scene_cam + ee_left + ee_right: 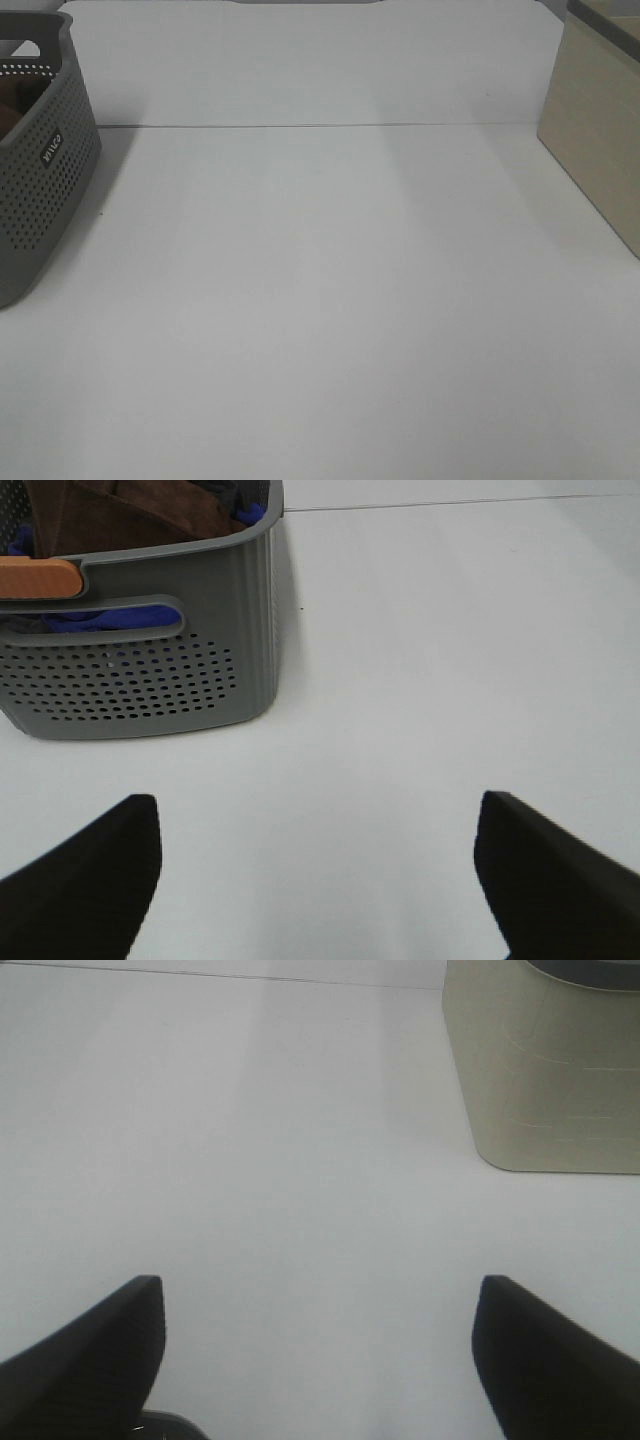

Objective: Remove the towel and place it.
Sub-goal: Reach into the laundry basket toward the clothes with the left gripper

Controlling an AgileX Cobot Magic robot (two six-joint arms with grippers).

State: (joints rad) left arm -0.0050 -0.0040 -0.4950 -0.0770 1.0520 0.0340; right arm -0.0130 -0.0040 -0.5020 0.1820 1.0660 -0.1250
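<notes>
The dark reddish-brown towel (pixel 130 510) lies inside the grey perforated basket (pixel 150 670), on top of blue cloth (pixel 100 620). In the exterior high view the basket (pixel 40 170) stands at the far left edge and only a brown sliver of towel (pixel 8 112) shows inside it. My left gripper (pixel 318 880) is open and empty, well above the white table, a short way in front of the basket. My right gripper (pixel 318 1360) is open and empty over bare table. Neither gripper shows in the exterior high view.
A beige box (pixel 600 130) stands at the far right; it also shows in the right wrist view (pixel 545 1070). An orange-brown handle (pixel 35 577) sits on the basket's rim. The white table (pixel 330 300) stretches between basket and box.
</notes>
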